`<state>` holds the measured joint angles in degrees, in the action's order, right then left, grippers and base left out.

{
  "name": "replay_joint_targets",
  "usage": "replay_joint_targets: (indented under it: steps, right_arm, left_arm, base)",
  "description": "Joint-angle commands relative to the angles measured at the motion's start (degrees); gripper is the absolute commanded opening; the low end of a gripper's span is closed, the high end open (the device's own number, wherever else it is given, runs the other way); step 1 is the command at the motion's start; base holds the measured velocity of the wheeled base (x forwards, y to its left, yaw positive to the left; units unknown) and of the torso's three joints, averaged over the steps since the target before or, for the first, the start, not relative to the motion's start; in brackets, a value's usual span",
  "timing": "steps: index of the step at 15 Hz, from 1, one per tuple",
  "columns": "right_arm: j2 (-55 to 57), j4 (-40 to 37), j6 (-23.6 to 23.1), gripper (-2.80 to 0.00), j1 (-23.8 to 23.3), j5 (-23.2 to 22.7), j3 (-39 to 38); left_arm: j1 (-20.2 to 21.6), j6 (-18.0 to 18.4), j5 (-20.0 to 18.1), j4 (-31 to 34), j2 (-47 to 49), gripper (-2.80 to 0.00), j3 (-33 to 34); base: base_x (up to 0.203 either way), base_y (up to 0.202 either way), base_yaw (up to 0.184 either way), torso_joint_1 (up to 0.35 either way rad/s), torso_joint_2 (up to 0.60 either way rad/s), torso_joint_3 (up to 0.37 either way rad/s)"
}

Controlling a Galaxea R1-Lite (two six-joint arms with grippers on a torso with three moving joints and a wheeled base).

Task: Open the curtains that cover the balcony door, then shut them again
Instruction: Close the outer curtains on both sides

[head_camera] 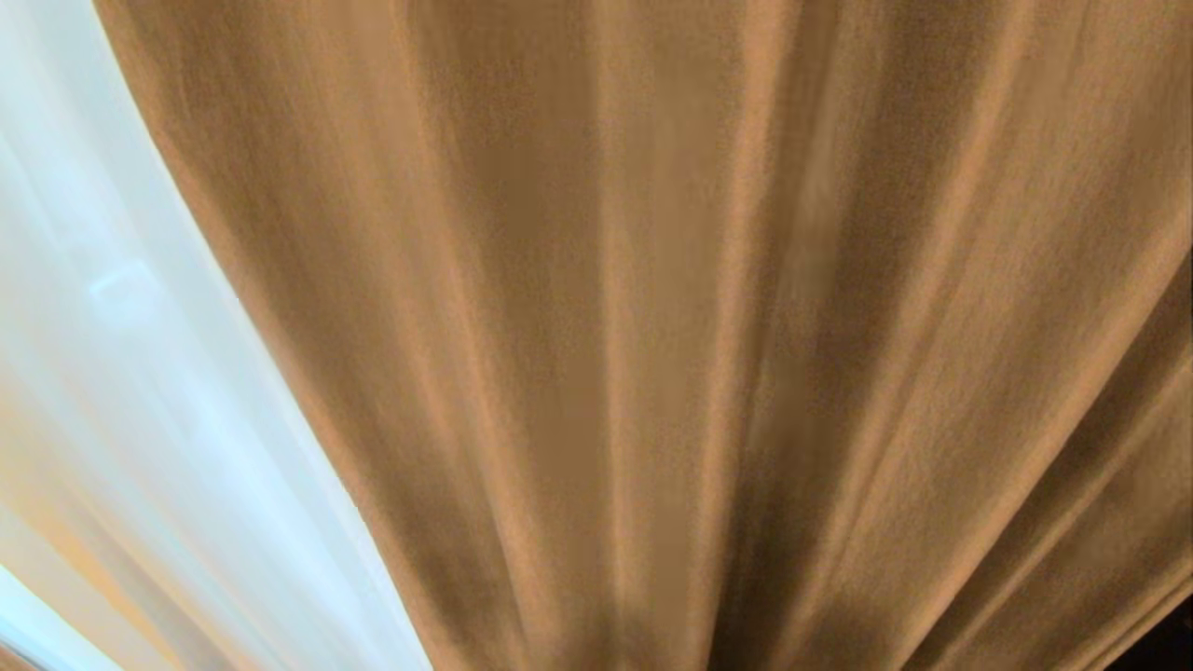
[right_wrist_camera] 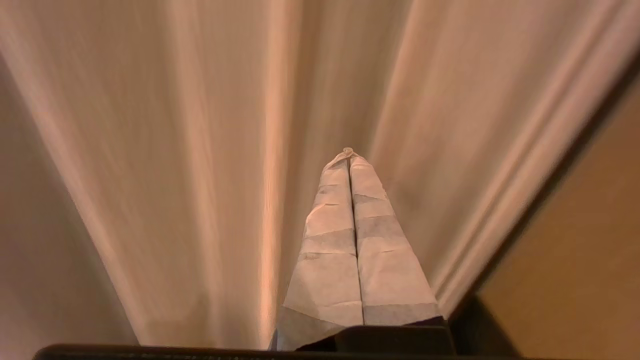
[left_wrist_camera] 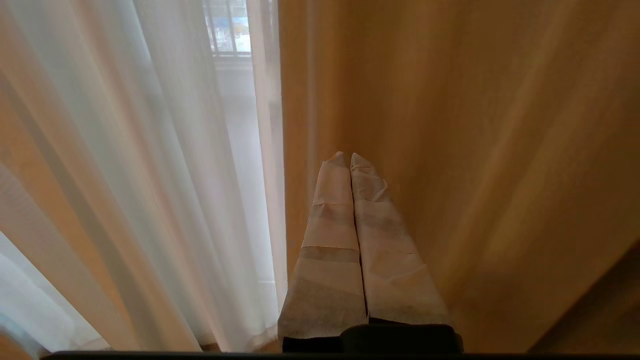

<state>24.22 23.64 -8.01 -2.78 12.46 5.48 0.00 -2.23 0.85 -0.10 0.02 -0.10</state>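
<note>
The curtains hang in two layers. The thick curtain [head_camera: 671, 354], opaque tan-brown woven cloth, falls in long upright pleats and fills most of the head view. The sheer white curtain [head_camera: 121, 373] hangs at its left edge, light glowing through it. Through the sheer, in the left wrist view, pale glass and bars show faintly

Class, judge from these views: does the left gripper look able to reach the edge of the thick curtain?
Probably yes. The left gripper, shut and empty, points at the thick curtain beside the sheer curtain, with nothing between.
</note>
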Motion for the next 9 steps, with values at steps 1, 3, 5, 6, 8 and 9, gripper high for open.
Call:
replay_joint_targets:
  steps: [1, 3, 5, 6, 8, 9]
  right_arm:
    - [-5.48, -0.17, 0.0, -2.8, 1.58, -0.8, -3.96]
    - [-10.96, -6.21, 0.33, -2.8, 2.05, -2.9, -5.13]
    - [-15.6, -14.95, 0.67, -2.8, 2.2, -3.94, -5.41]
    - [-16.56, -16.25, 0.85, -2.8, 2.25, -5.73, -5.47]
    - [-19.99, -18.88, 0.57, -2.8, 2.33, -8.39, -5.48]
    - [-21.73, -19.97, 0.56, -2.8, 2.36, -10.01, -5.48]
  left_arm:
    - [0.0, -0.05, 0.03, -0.08, -0.02, -2.8, 0.01]
    - [0.0, -0.05, 0.03, -0.07, -0.02, -2.8, 0.01]
    - [0.0, -0.05, 0.03, -0.08, -0.02, -2.8, 0.01]
    - [0.0, -0.05, 0.03, -0.08, -0.02, -2.8, 0.01]
    - [0.0, -0.05, 0.03, 0.01, -0.02, -2.8, 0.01]
    - [0.0, -0.05, 0.03, -0.08, -0.02, -2.8, 0.01]
  base:
    - [0.0, 0.0, 0.0, 0.0, 0.0, 0.0]
    - [0.0, 0.0, 0.0, 0.0, 0.0, 0.0]
    - [0.0, 0.0, 0.0, 0.0, 0.0, 0.0]
    - [0.0, 0.0, 0.0, 0.0, 0.0, 0.0]
    - [0.0, 0.0, 0.0, 0.0, 0.0, 0.0]
    - [0.0, 0.0, 0.0, 0.0, 0.0, 0.0]
